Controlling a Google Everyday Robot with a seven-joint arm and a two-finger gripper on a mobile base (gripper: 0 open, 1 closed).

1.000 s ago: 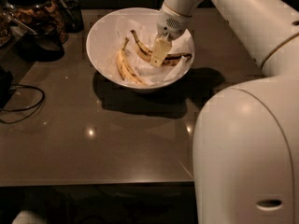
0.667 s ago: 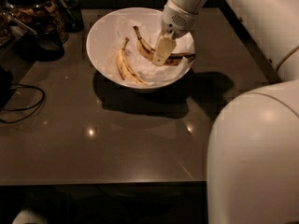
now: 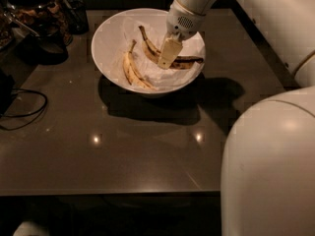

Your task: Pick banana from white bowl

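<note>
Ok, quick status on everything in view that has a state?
white bowl: upright on the table, paper-lined.
banana: lying in the bowl, not lifted.
paler banana: lying in the bowl beside it, clear of the gripper.
gripper: lowered into the bowl, gripping the banana's middle.
cable: lying loose on the table's edge.

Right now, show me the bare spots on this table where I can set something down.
Widest bare stretch of the table: from the white bowl to the near edge. A smaller patch lies between bowl and cable. Crowded: the back-left corner with jars, and the bowl, where the jaws grip the banana.
</note>
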